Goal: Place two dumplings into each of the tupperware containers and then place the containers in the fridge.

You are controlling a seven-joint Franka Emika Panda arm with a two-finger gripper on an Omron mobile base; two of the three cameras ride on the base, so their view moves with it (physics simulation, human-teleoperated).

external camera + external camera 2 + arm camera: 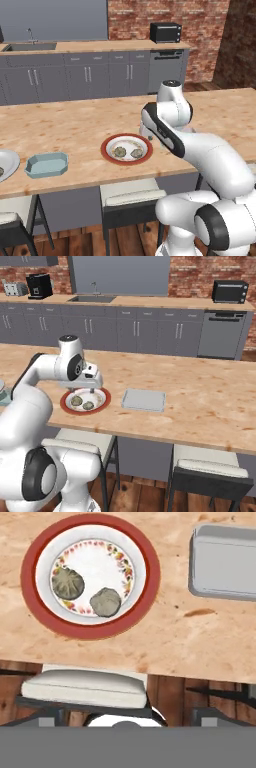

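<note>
Two greyish olive-green dumplings (pixel 68 583) (pixel 105 602) lie side by side on a red-rimmed plate (pixel 107 148) near the front edge of the wooden island counter. My gripper (pixel 89 389) hangs open high above the counter, to the right of the plate, holding nothing. The light blue tupperware container (pixel 46 164) sits empty to the plate's left. The pale grey-white tupperware container (pixel 144 399) sits empty to the plate's right, and its corner shows in the hand view (pixel 225 562). The fridge is out of view.
A plain grey plate (pixel 6 162) sits at the counter's left end. Stools (pixel 131 196) (pixel 209 468) stand under the front edge. The back counter holds a sink (pixel 92 299), a microwave (pixel 229 291) and a coffee machine (pixel 39 285).
</note>
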